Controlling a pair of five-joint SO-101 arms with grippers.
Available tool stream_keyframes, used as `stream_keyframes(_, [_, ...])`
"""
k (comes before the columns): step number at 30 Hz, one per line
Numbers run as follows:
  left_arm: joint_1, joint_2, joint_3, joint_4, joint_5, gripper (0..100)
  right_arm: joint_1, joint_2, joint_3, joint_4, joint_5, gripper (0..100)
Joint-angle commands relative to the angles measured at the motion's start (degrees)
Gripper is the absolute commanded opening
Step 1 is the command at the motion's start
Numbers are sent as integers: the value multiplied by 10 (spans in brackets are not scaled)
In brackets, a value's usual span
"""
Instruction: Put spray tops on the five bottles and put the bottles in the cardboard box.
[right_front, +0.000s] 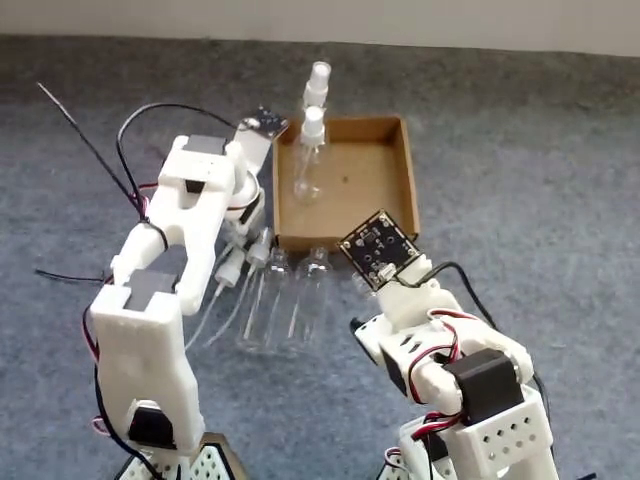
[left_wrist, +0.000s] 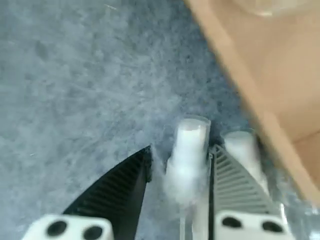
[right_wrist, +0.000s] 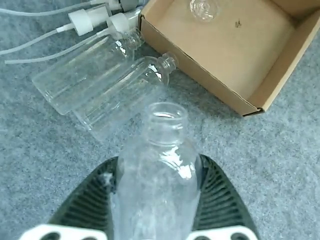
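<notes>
Straddling a spray top (left_wrist: 190, 167) on the grey carpet (left_wrist: 75, 85), the left claw (left_wrist: 181, 152) is spread. The grey finger (left_wrist: 232, 185) is right against the top, while the black finger (left_wrist: 120, 185) stands just clear of it on the other side. A second top (left_wrist: 241, 146) lies just beyond the grey finger, near the box (right_front: 410, 170) wall. The right claw (right_wrist: 159, 165) grips a held bottle (right_wrist: 157, 195) by its body, a finger pressed to each side. Its open neck points toward the near side of the box, which is a little way off. On the carpet between the two claws, a bare bottle (right_wrist: 122, 95) and its twin (right_wrist: 80, 75) lie side by side, touching, with their necks toward the near left corner of the box. More tops with long tubes (right_wrist: 45, 37) lie just left of them. In the left part of the box sits a capped bottle (right_front: 307, 170). Another capped one (right_front: 318, 85) shows at the far rim, and I cannot tell whether it is inside the box or behind it.
</notes>
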Motion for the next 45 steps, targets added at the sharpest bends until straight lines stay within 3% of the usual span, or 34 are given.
stream_keyframes(1, [-9,23,-20,-26,-5,178,-4,-2,-4,3,-5,5])
stream_keyframes(5, [-36,10,-21,-34,-5,164,-4,-2,-4,3,-5,5])
stream_keyframes(10, [-63,-32,-21,-41,-5,42,-4,-3,5,3,-5,5])
stream_keyframes(16, [-89,-127,-21,-38,-3,31,-4,-5,16,3,-5,5])
stream_keyframes(28, [-105,-503,-21,67,7,31,-4,-6,14,0,-5,5])
stream_keyframes(35, [-60,-728,-17,69,106,31,-9,-6,18,-215,-11,5])
stream_keyframes(40, [80,-811,-15,19,165,31,-73,-10,111,-370,-117,5])
stream_keyframes(45, [161,-814,-15,-60,248,30,-128,-89,226,-516,-122,5])
